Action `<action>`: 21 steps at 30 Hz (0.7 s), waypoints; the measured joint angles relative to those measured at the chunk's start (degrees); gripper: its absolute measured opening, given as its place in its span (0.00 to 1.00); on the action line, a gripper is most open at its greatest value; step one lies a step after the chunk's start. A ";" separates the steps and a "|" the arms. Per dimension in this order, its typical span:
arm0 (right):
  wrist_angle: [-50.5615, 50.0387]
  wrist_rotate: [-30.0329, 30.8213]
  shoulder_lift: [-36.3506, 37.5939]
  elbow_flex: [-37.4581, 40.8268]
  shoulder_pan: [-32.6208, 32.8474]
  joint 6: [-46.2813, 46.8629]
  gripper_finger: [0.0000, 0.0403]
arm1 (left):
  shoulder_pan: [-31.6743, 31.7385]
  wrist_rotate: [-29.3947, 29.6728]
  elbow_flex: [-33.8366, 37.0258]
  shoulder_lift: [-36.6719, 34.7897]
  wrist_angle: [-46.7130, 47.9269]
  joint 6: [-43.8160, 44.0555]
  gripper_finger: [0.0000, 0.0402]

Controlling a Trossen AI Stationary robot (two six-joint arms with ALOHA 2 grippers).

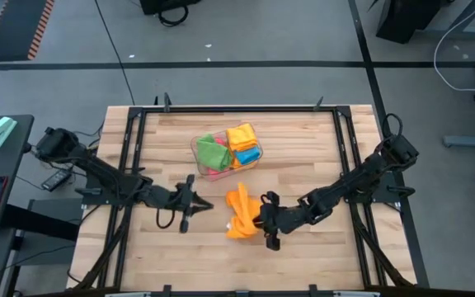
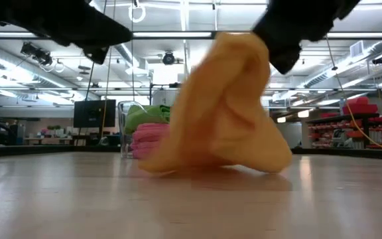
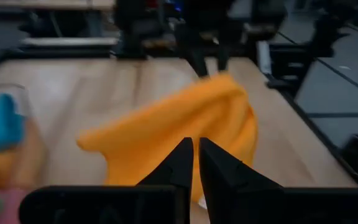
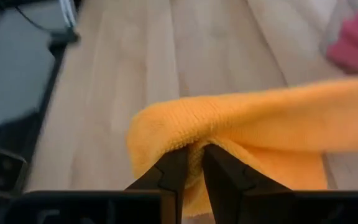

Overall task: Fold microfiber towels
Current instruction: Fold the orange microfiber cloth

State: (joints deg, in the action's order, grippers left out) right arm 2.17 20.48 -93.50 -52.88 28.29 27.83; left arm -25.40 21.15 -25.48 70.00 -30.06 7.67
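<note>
Wooden table (image 1: 163,247) is seen from above, framed by black rails, with both arms reaching in from the sides.

Left arm is stretched across from the table's left edge. Left gripper (image 1: 195,204) is moving just left of the orange towel, apart from it. In the left wrist view its fingers (image 3: 180,165) are nearly pressed together, only a thin slit between them, nothing pinched. The orange cloth is seen beyond the tips, not between them.

Right arm is angled in from the right edge. Right gripper (image 1: 264,216) is placed at the right side of the orange towel. In the right wrist view its fingers (image 4: 173,171) are closed on a fold of the cloth; the fabric edge is pinched between the two tips.

Clear plastic bin (image 1: 258,158) is set near the table's middle, toward the far edge, well apart from both grippers. Folded towels are held inside: green towel (image 1: 211,152) on the left, yellow towel (image 1: 241,136) on top at right, blue towel (image 1: 248,155) under the yellow, pink towel (image 1: 214,172) at the bottom edge under the green.

Orange towel (image 1: 239,213) is bunched on the table just in front of the bin, between the two grippers. In the low view it is lifted into a peak at the gripped corner, with the lower hem resting on the wood. Shape is crumpled, not flat, not folded square.
</note>
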 joint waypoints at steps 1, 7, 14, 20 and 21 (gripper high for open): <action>1.39 0.57 0.00 0.00 0.07 -0.33 0.15 | -0.92 0.00 0.01 0.63 -0.16 0.70 0.09; 4.78 10.05 0.40 -0.09 -1.26 -2.90 0.15 | -3.92 0.03 0.01 9.08 -7.55 2.34 0.09; 7.24 13.50 0.65 -0.09 -2.37 -4.00 0.15 | -5.39 0.02 -2.35 20.69 -16.71 1.60 0.12; 10.18 13.56 4.58 -0.11 -2.53 -7.06 0.15 | -5.14 0.51 -9.37 28.65 -16.59 -6.62 0.19; 10.47 13.47 5.63 -0.13 -2.12 -7.03 0.15 | -5.16 1.50 -10.62 29.61 -16.44 -7.23 0.21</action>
State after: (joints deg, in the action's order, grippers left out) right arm 12.64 33.95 -87.87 -53.00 26.17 20.80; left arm -30.57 22.65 -36.10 99.62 -46.49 0.43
